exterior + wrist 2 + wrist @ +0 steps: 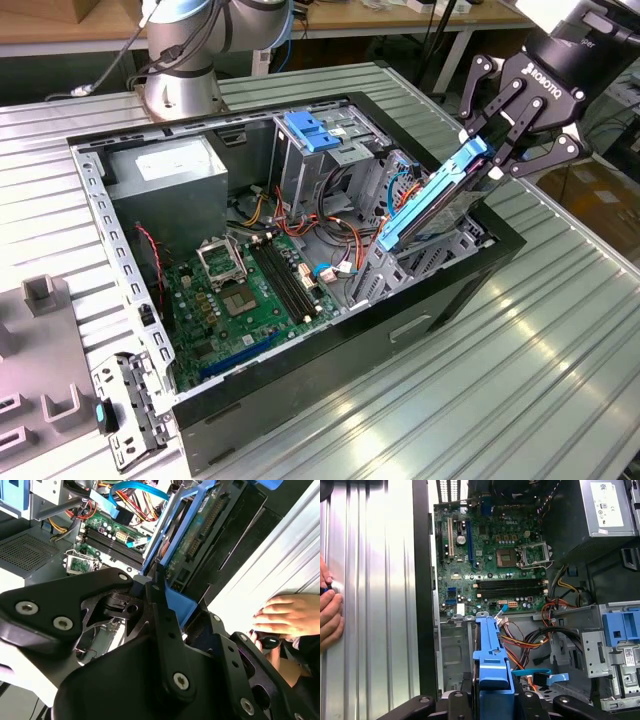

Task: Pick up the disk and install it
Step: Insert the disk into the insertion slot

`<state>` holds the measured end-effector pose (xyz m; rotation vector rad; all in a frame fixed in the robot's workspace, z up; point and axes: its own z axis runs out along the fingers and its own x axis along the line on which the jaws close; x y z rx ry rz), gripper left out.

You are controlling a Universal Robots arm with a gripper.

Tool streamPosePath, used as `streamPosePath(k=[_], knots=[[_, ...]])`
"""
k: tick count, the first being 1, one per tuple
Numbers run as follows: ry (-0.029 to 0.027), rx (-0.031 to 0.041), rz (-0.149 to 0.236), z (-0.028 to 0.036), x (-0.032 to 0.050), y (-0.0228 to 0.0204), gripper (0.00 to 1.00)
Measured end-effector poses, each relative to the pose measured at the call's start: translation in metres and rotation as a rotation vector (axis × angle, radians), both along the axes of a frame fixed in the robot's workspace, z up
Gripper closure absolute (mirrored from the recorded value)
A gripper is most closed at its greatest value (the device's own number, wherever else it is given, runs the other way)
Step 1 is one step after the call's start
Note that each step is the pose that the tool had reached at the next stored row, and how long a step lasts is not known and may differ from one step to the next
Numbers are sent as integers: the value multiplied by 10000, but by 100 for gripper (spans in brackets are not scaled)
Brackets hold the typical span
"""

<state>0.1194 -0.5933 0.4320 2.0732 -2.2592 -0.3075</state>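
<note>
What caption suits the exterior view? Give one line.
Gripper holds the disk tilted, its lower end down inside the open case.

Soft, even light from above is being cast across the exterior view, and the disk (430,197) is picked out brightly. Hard glare is thrown off the ribbed table (370,580) in the first wrist view (almost white), while the case (350,362) interior is shaded.

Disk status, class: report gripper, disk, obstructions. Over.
Gripper shut on disk. Disk tilted, lower end at bay, unseated. Cables beside bay; hand on table.
</note>
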Motion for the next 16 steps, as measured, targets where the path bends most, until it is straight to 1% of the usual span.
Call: streamPosePath(k=[4, 5, 7, 8, 9, 10, 11, 12, 14, 15, 16], knots=[[2, 9, 0, 13, 0, 1, 63], [3, 14, -2, 55, -1, 0, 63], [1, 0, -1, 158, -1, 2, 63], [0, 2, 0, 165, -4, 2, 63], [-19, 2, 1, 172, -20, 2, 63], [-69, 0, 10, 197, -37, 2, 63], [-114, 0, 25, 205, -47, 3, 63], [-203, 1, 43, 208, -58, 4, 63], [-337, 0, 69, 209, -64, 4, 63], [-432, 0, 80, 209, -70, 4, 63], [-514, 2, 85, 208, -76, 4, 63]])
